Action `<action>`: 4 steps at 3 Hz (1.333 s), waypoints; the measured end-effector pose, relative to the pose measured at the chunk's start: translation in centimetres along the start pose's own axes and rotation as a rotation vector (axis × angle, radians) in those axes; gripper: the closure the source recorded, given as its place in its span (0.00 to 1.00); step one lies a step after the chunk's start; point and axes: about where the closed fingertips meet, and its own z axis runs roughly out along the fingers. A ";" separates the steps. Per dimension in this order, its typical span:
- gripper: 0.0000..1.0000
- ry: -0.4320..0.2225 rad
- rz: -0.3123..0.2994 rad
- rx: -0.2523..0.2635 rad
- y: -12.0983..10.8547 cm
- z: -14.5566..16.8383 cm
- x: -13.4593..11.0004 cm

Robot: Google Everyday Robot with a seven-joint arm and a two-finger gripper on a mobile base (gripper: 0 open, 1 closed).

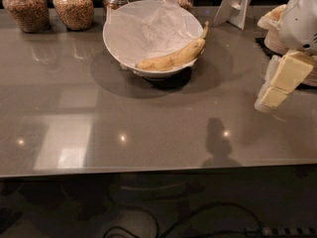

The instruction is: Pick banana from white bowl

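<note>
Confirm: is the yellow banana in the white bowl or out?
In: the long yellow banana lies inside the wide paper-lined white bowl, stem at its rim. The claw hangs far right.

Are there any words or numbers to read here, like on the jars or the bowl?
None: no word, number or sign can be read anywhere.
Jars: no label shows.
White bowl and its paper lining: plain.
Banana: no sticker shows.
White stand at the back: blank on this side.
Gripper, at the right edge over the table, away from the bowl: no marking shows.
</note>
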 end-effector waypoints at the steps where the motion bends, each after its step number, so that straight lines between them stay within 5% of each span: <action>1: 0.00 -0.057 -0.027 0.034 -2.3 0.9 -2.0; 3: 0.00 -0.211 -0.066 0.041 -6.8 3.5 -8.8; 4: 0.00 -0.211 -0.066 0.041 -6.8 3.5 -8.8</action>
